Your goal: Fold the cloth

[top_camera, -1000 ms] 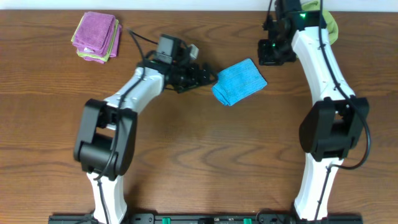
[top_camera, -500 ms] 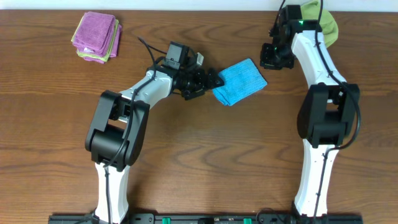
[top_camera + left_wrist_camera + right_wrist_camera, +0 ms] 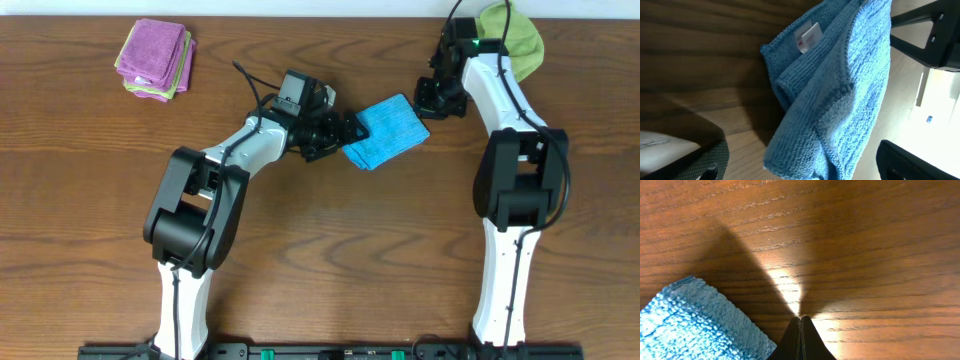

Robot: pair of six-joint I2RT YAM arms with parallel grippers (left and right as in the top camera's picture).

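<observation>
Blue cloth (image 3: 840,100) between wide-apart left fingers (image 3: 710,160) | right fingers (image 3: 807,347) pressed together, empty, near cloth corner

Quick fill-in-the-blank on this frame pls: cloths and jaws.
1. The folded cloth between the two arms is ___ in colour.
2. The right jaws are ___, with nothing between them.
3. The left jaws stand ___, with that cloth's edge between them.
4. The stack of purple cloths lies on the robot's ___ side of the table.

Missing words: blue; shut; open; left.
</observation>
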